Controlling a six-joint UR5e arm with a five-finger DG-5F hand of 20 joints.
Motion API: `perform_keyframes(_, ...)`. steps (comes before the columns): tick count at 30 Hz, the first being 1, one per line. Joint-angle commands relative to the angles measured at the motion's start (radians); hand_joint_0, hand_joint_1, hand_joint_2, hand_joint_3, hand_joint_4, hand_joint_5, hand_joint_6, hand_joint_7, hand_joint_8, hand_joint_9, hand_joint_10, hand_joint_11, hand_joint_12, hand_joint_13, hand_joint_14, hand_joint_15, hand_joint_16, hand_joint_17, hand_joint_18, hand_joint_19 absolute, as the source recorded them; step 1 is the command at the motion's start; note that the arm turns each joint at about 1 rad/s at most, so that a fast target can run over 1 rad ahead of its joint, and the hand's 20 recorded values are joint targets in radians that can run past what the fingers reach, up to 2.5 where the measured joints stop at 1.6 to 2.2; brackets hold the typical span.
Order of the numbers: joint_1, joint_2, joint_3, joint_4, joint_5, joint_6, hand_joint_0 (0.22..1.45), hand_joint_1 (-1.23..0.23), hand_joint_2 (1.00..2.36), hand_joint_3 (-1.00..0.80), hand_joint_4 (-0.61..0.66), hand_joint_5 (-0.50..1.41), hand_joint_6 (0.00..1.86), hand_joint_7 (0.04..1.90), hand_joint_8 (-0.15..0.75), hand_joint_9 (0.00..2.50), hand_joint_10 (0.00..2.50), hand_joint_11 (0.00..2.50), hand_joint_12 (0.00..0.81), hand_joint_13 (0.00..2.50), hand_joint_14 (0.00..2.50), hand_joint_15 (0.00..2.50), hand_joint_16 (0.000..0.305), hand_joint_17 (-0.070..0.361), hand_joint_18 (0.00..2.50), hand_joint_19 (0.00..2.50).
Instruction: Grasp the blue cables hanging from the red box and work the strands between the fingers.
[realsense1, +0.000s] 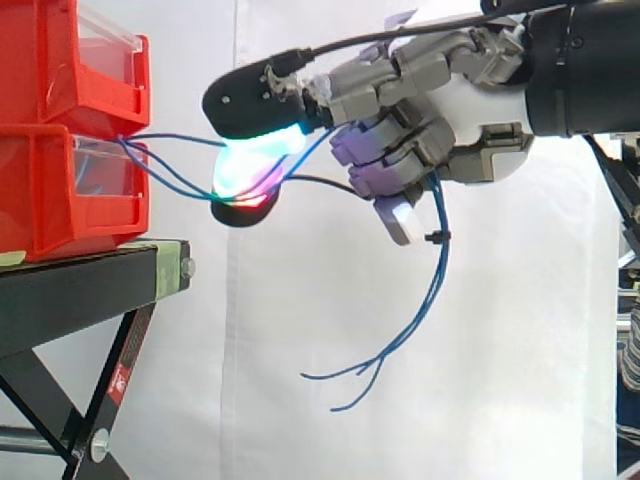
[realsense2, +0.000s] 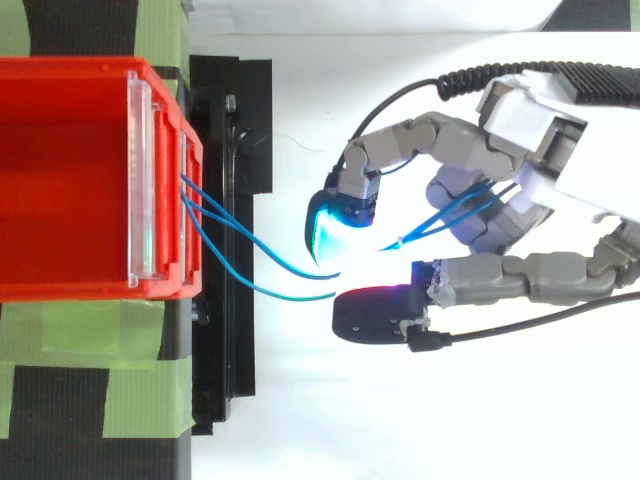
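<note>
Several blue cables (realsense1: 180, 137) leave the lower red bin (realsense1: 60, 215).

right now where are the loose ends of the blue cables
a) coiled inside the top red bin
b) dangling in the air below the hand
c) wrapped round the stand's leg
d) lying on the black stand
b: in the side view the blue cables run from the red bin through the curled fingers of the hand, and their ends hang free below it, touching nothing.
</note>
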Motion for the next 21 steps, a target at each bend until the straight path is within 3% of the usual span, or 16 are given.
perform_keyframes(1, 0.002, 0.000, 0.000, -0.024, 0.001, 0.003, 1.26, -0.78, 1.00, 0.23, -0.02, 0.22, 1.38, 1.11, 0.532, 1.78, 2.50, 2.50, 0.684, 1.96, 2.50, 1.71, 0.243, 0.182, 2.50, 0.60)
perform_keyframes(21, 0.000, 0.003, 0.009, -0.028, 0.000, 0.001, 1.26, -0.78, 1.00, 0.22, -0.02, 0.22, 1.39, 1.12, 0.532, 1.78, 2.50, 2.50, 0.684, 1.96, 2.50, 1.71, 0.243, 0.182, 2.50, 0.60)
